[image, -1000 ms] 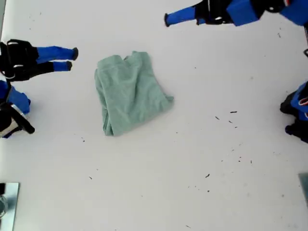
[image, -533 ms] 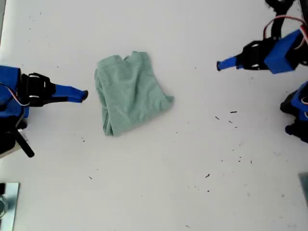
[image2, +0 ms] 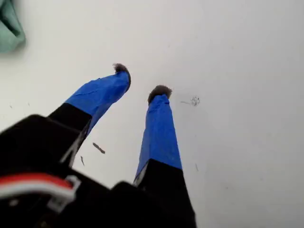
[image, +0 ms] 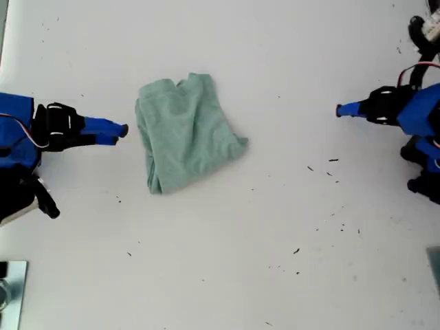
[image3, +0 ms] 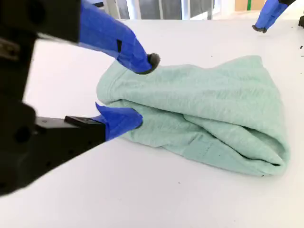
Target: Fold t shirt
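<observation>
My second pincer [image3: 142, 90] gapes beside the folded pale sage-green cotton t shirt [image: 185, 132], grasping nothing; my first pincer [image2: 141, 83] hangs parted, empty, over the white tabletop [image: 275, 234].

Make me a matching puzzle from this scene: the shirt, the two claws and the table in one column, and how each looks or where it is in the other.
Column one:
1. t shirt
2. my first gripper
3. my second gripper
4. table

Column two:
A. white, with small dark specks
B. open, close beside the t shirt, at the exterior view's left
C. pale green, lying in a folded bundle
D. open over bare surface, at the exterior view's right

Pairs: 1-C, 2-D, 3-B, 4-A
</observation>
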